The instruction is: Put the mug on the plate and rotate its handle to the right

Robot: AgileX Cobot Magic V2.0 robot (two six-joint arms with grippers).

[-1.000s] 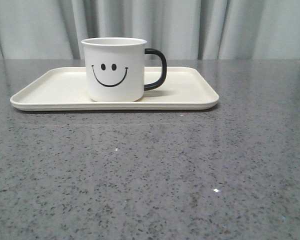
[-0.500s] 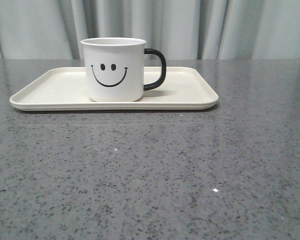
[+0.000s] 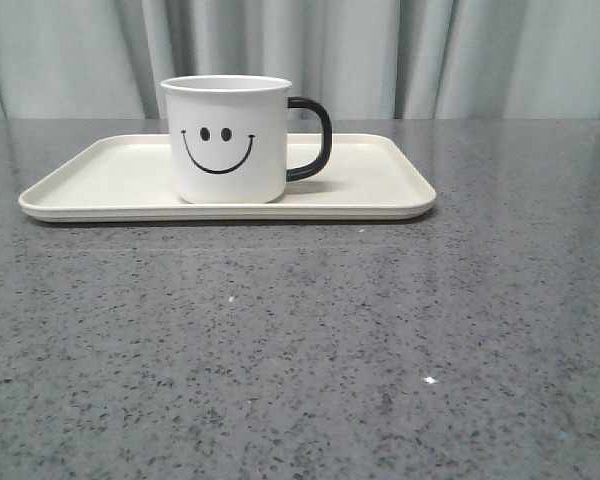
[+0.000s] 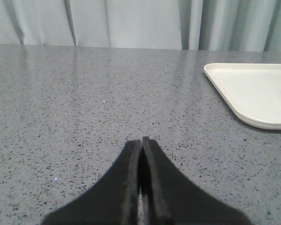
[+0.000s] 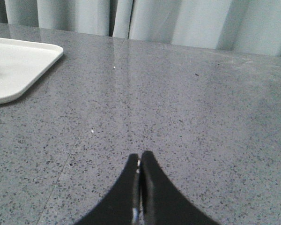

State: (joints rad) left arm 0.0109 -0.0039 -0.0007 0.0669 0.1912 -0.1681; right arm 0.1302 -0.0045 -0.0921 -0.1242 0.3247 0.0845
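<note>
Mug (image 3: 230,140) stood upright on plate (image 3: 380,180), left of the plate's centre, smiley face toward the front camera. Handle (image 3: 315,138) pointed to the mug's right. Left gripper (image 4: 141,143) sat over bare table (image 3: 300,340) beside the plate, fingers pressed together, empty. Right gripper (image 5: 140,158) likewise, fingers together.

The white cylindrical mug (image 3: 228,140) bears a black smiley; its glossy handle (image 3: 314,139) is black; the rectangular plate (image 3: 110,185) cream-white; the surface (image 3: 300,340) speckled grey.
</note>
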